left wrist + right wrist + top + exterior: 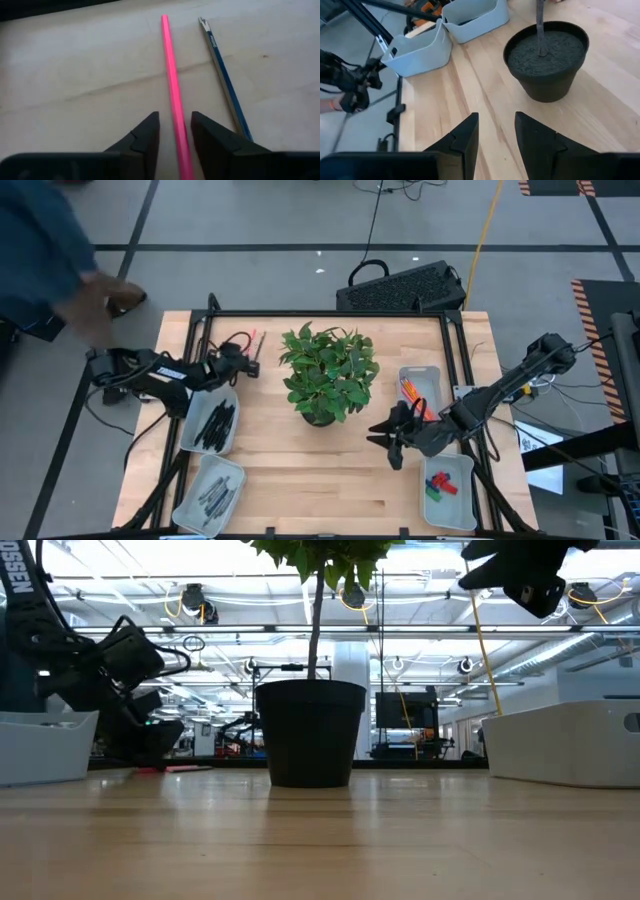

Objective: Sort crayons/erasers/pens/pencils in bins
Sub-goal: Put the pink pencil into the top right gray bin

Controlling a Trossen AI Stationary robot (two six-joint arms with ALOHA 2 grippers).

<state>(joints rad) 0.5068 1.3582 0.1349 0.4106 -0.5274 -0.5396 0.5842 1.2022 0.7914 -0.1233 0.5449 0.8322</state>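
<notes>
Left gripper (175,131) is straddling the pink pencil (171,70), jaws parted, nothing gripped; closing and lifting come next

The table (300,470) is pale blond wood with a faint grain. The four bins (405,372) are pale grey-white. One holds black pens (214,425), another grey sticks (213,493), a third orange pencils (411,392), and the last erasers (438,483) in red, green and blue. Between the left gripper's (175,131) black fingers (145,137) lies a bright pink pencil (171,75), beside a blue one (225,77). The plant (328,370) is leafy green in a black pot (310,730). The right gripper (496,131) is black too.
</notes>
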